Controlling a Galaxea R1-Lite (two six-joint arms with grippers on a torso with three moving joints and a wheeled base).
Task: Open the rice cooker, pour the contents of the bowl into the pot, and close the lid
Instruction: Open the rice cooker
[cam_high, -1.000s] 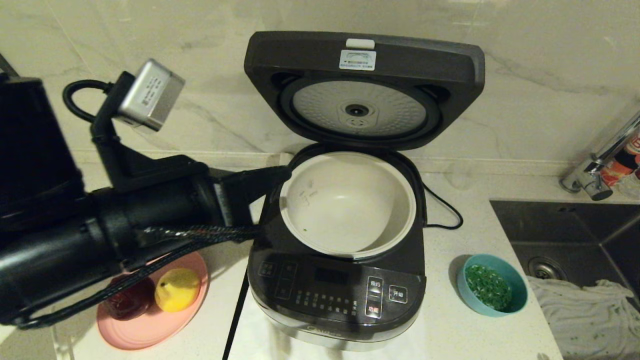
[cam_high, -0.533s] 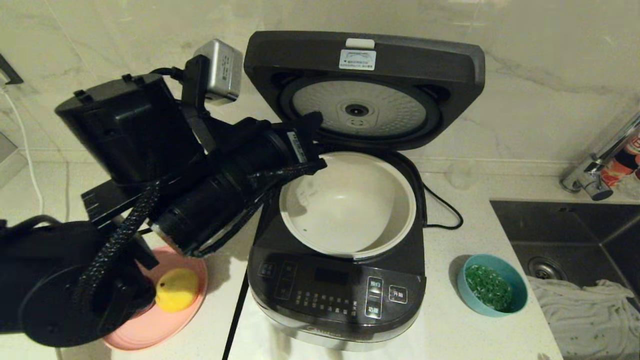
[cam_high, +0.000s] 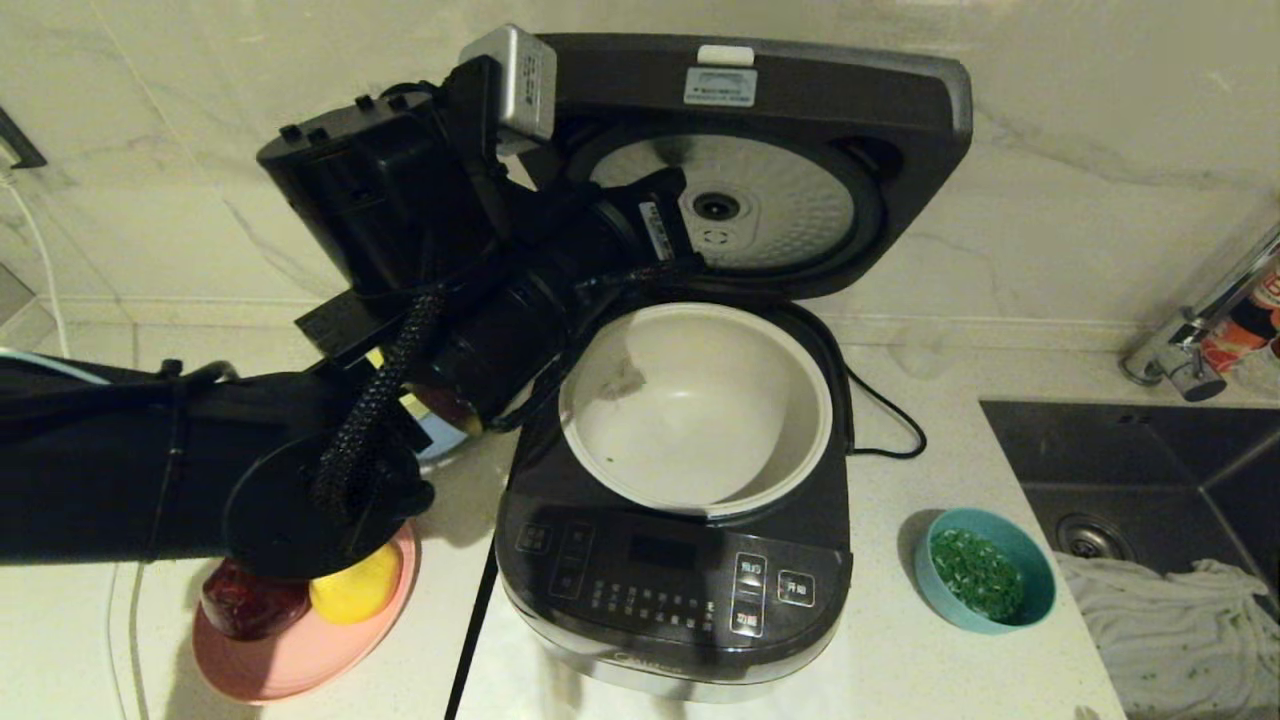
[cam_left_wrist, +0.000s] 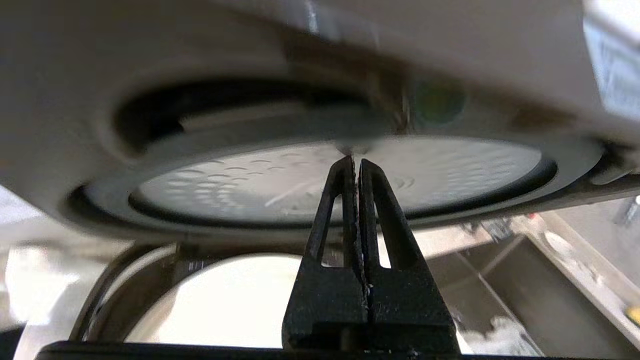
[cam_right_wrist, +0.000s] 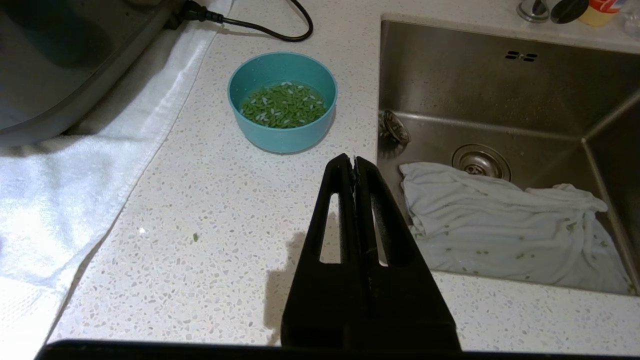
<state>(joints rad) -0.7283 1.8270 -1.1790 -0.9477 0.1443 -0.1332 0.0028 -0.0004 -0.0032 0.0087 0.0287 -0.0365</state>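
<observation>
The rice cooker is seen with its lid raised. The left gripper, fingers pressed together, is held at the lid's inner plate. The right gripper, likewise closed, is held above the counter near the bowl.

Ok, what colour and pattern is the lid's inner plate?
Silver-grey inner plate, dimpled all over, with a dark centre vent; clearest in the head view.

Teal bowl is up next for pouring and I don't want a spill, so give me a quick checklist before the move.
1. Lid fully up: not ok, still being pushed further open.
2. Pot seated in the rice cooker, uncovered: ok.
3. Bowl upright on the counter, contents inside: ok.
4. Right gripper free to grasp: not ok, shut, short of the bowl.
5. Left gripper clear of the pot: not ok, shut, up by the lid's inner plate.
</observation>
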